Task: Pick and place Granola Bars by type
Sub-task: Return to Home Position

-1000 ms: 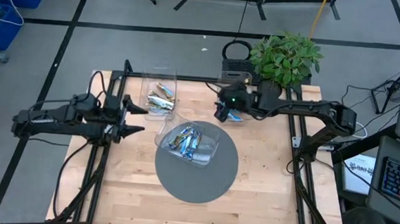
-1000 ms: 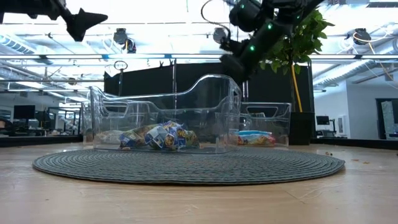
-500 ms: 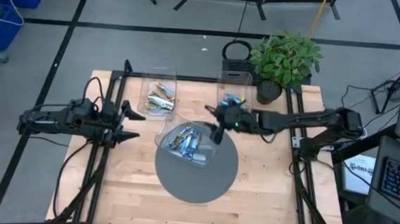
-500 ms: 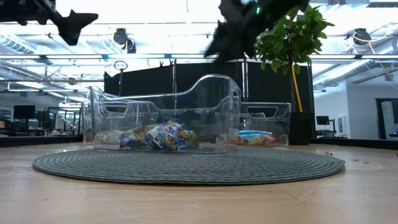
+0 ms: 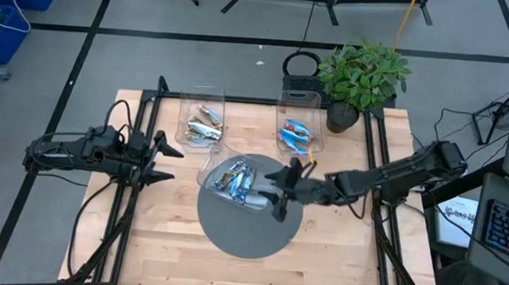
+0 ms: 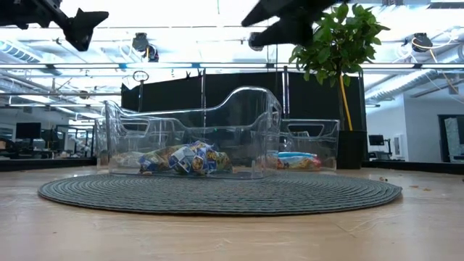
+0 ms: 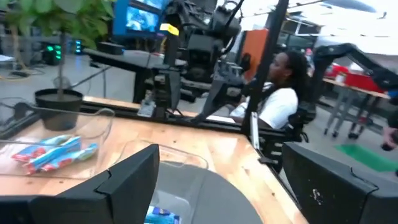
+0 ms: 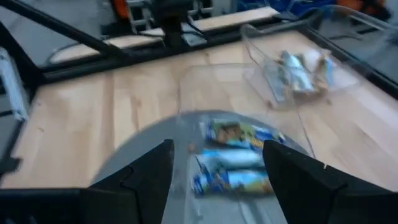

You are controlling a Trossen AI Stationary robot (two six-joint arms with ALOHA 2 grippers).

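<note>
The bare front of the wooden table (image 5: 336, 256) lies nearest; toward its middle sits a round grey mat (image 5: 248, 236). The right claw (image 5: 280, 189) hangs in the air over the mat's right part, just beside the near bin (image 6: 246, 116) and clear of it; its two fingers are partly open with nothing between them; its arm reaches in from the table's right edge. The near bin, clear plastic with one tall curved wall, stands on the mat's far half; inside it the blue granola bars (image 5: 237, 179) lie in a loose heap, several overlapping, their wrappers showing white and yellow marks. About level with this bin, over the table's left part, the left claw (image 5: 170, 162) waits high above the table; its fingers are likewise parted and empty, pointing toward the middle. Farther back, off the mat, two more clear bins stand side by side and apart; the far left bin (image 5: 204, 92) holds the silvery and tan granola bars (image 5: 203, 126); the far right bin (image 5: 301, 96) holds the blue-and-red granola bars (image 5: 294, 134), lying on its floor. On the table by its far edge, just right of the far right bin, stands a potted plant (image 5: 363, 74); beyond the table, in the left wrist view, a person (image 7: 280, 102) sits in the room.
</note>
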